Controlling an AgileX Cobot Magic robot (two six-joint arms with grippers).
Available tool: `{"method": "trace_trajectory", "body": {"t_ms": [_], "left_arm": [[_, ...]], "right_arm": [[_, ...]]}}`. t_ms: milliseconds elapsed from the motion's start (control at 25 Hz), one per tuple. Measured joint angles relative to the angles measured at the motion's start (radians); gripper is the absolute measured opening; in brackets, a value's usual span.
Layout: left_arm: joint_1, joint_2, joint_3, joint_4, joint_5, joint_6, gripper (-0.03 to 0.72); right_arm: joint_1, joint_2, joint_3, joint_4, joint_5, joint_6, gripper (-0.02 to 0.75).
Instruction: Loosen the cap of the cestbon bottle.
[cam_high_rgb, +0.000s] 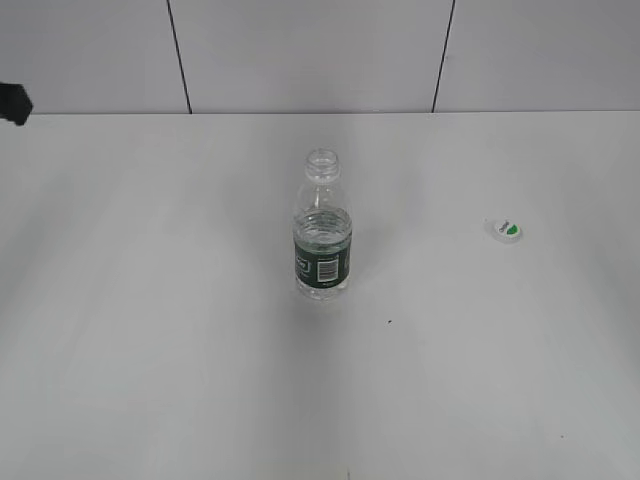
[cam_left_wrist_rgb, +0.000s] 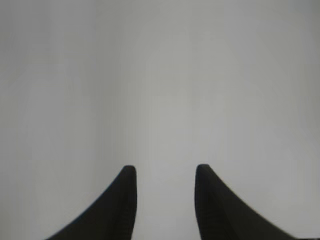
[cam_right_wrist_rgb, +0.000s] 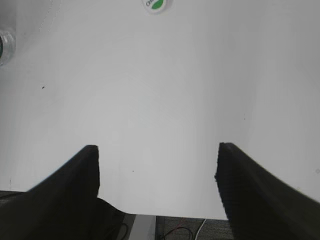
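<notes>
The cestbon bottle (cam_high_rgb: 322, 230) stands upright in the middle of the white table, its neck open with no cap on it. A sliver of it shows at the left edge of the right wrist view (cam_right_wrist_rgb: 4, 47). The cap (cam_high_rgb: 506, 230) lies on the table to the right of the bottle, green patch up; it also shows at the top of the right wrist view (cam_right_wrist_rgb: 157, 5). My left gripper (cam_left_wrist_rgb: 165, 172) is open and empty over bare table. My right gripper (cam_right_wrist_rgb: 157, 150) is open and empty near the table's front edge, well short of the cap.
A dark piece of the left arm (cam_high_rgb: 14, 102) shows at the far left edge of the exterior view. The table's front edge (cam_right_wrist_rgb: 165, 216) and cables on the floor below show in the right wrist view. A small dark speck (cam_high_rgb: 389, 321) lies on the table.
</notes>
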Motion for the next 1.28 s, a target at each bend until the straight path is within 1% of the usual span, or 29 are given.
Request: {"method": "trace_trajectory", "body": {"t_ms": [200,400,640,760,1000,1120,1280], "left_arm": [[0.000,-0.169,0.150,0.013,0.001,0.001,0.246],[0.000,-0.363,0.275,0.014,0.003,0.001,0.246],[0.000,-0.598,0.381,0.020,-0.023,0.001,0.246],[0.000,-0.744,0.423,0.023,-0.043,0.001,0.246],[0.000,-0.971,0.520,0.023,-0.077,0.009,0.246],[0.000,-1.085,0.590,0.023,-0.095,0.027,0.246],[0.000,-1.233,0.676,0.023,-0.163,0.069,0.246]], "right_arm": [[0.000,-0.176,0.139,0.000,0.001,0.000,0.554],[0.000,-0.332,0.213,0.000,0.002,0.000,0.554],[0.000,-0.533,0.293,0.000,0.002,0.000,0.554],[0.000,-0.675,0.352,0.000,0.003,0.000,0.554],[0.000,-0.885,0.474,-0.003,0.003,-0.018,0.554],[0.000,-1.002,0.553,-0.004,-0.030,-0.052,0.554],[0.000,-1.141,0.630,-0.004,-0.098,-0.115,0.554]]}}
